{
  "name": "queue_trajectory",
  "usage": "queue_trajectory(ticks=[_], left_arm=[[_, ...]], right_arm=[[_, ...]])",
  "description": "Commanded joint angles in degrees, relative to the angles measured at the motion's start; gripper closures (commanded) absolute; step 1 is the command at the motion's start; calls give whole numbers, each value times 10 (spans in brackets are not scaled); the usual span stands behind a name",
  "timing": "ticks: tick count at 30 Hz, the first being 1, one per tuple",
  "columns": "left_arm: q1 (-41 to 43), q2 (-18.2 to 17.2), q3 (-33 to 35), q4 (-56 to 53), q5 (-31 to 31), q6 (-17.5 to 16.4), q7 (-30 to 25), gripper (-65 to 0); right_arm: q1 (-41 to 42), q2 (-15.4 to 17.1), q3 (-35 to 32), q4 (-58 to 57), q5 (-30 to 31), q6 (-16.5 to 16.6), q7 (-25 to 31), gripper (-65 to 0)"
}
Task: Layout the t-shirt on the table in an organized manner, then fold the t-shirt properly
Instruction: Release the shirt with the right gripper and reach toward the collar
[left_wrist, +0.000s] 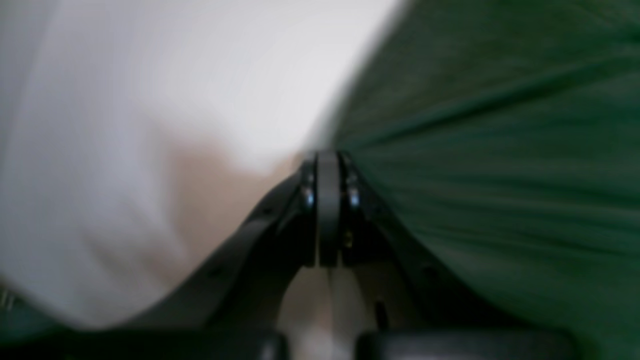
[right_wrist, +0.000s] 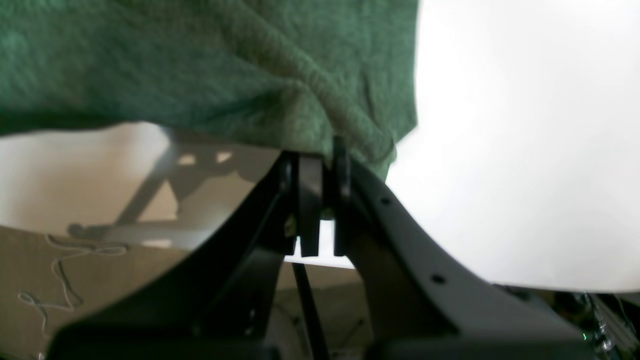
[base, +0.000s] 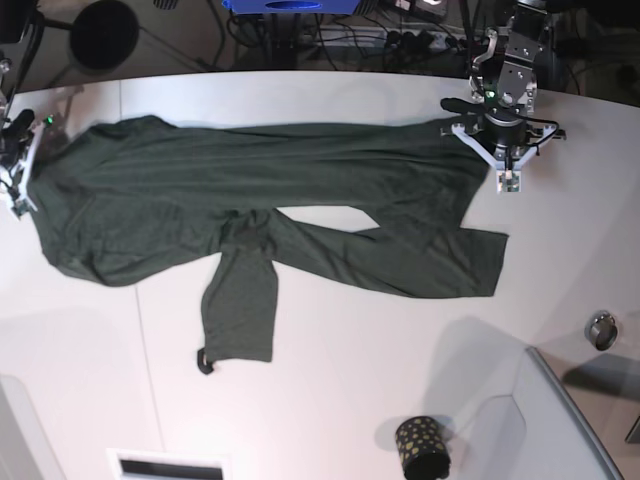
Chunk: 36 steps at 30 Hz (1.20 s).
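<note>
both hands pinch the t-shirt (base: 300, 200): left hand (left_wrist: 327, 160) and right hand (right_wrist: 320, 155) at opposite ends, long axis stretched between them over the counter (base: 330, 380).

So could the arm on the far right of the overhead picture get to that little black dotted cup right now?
Probably not yet: the left gripper is shut on the t-shirt at the far edge, while the cup stands apart at the near edge.

Dark green t-shirt (base: 300, 190), white table (base: 350, 380), black seemingly gold-dotted cup (base: 423, 446).
</note>
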Motion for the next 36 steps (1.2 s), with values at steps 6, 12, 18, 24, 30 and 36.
queue_trajectory(ticks=[6,12,18,24,30,36], left_arm=[[1,-6,2,59,3,3,-9,0],[17,7,4,116,2,3,-8,0],[53,39,5,146,3,2,-8,0],[58,36,5,146,6,2,-8,0],[71,36,5,146,3,2,-8,0],[88,35,-2,142,8,2,-9,0]], right_arm=[[51,12,-89,37,-6,-7,-84,-2],[97,12,-151,72,-6,-7,-154,-2],[152,13,-164,50,-16,-7,-150,-2],[264,-32,-294,-59,-143,-7,-124,-2],[348,-121,-231,-183,-223,-7,-50,-95],[284,-134,-162,-59,-267,-7,-52,-486]])
